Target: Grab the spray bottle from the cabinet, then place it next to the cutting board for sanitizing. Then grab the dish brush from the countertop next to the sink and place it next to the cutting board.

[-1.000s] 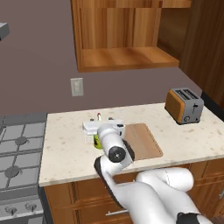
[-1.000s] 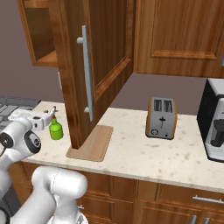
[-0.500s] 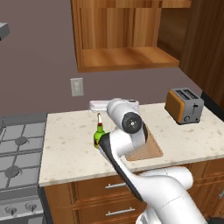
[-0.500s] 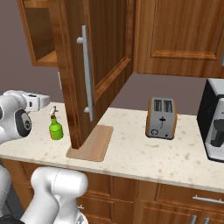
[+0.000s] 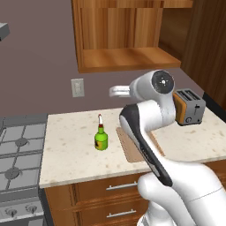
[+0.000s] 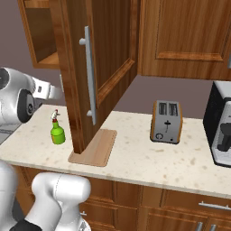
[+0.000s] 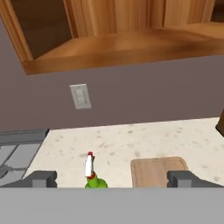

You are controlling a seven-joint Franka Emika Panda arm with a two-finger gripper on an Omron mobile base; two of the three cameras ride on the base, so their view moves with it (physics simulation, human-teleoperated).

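Note:
The green spray bottle (image 5: 101,139) stands upright on the countertop (image 5: 70,154), a little left of the cutting board (image 5: 129,148). Above them my gripper (image 5: 113,91) hangs in the air, level with the underside of the open cabinet (image 5: 128,57). In the hand view its fingertips (image 7: 42,178) stand wide apart and open with nothing between them; the bottle (image 7: 91,175) and the board (image 7: 155,171) lie below, apart from the fingers. From the right, the bottle (image 6: 57,131) is left of the open cabinet door (image 6: 90,76) and the board (image 6: 95,149) lies under it. The dish brush and sink are out of view.
A toaster (image 5: 189,106) stands on the right part of the counter, and a dark coffee machine (image 6: 221,131) beyond it. A stove (image 5: 17,154) adjoins the counter's left end. A wall outlet (image 5: 77,87) sits behind the bottle. The swung-out cabinet door overhangs the board.
My arm has risen from just over the bottle and swung up and to the right, away from it. The bottle stays standing beside the board. The jaws remain open.

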